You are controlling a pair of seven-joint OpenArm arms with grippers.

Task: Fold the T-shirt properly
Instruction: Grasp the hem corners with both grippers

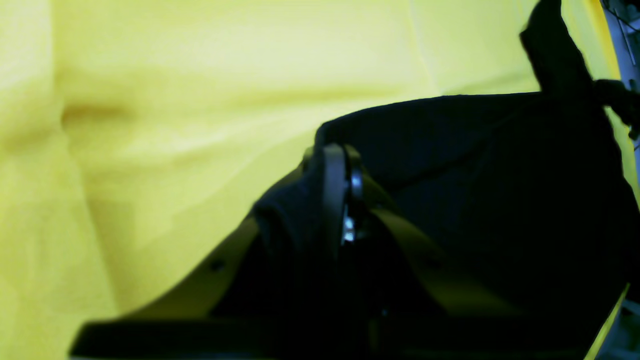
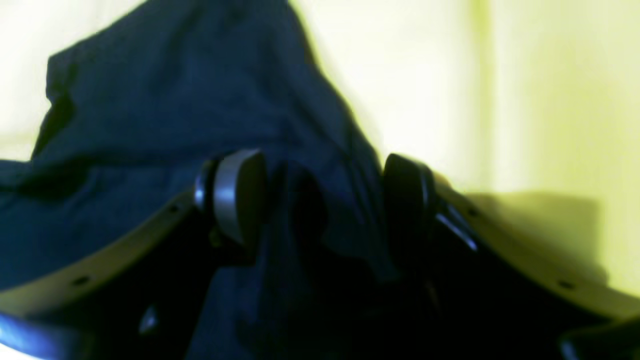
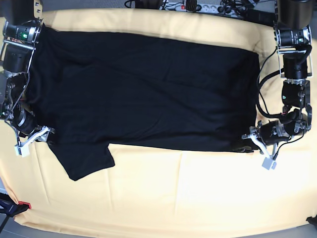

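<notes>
The T-shirt [image 3: 148, 89] lies spread, plain black side up, across the yellow cloth [image 3: 173, 193], one sleeve trailing toward the near edge. The left gripper [image 1: 342, 200] has its fingers pressed together on the shirt's near hem corner. The right gripper [image 2: 320, 200] straddles a raised bunch of fabric at the opposite near corner, its fingers apart and not yet pinching. Judged purpose: holding both near corners allows the edge to be lifted evenly for a fold.

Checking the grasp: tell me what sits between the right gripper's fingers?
A bunched fold of the black T-shirt fills the gap between the right gripper's wide-set fingers. The right wrist view shows it.
</notes>
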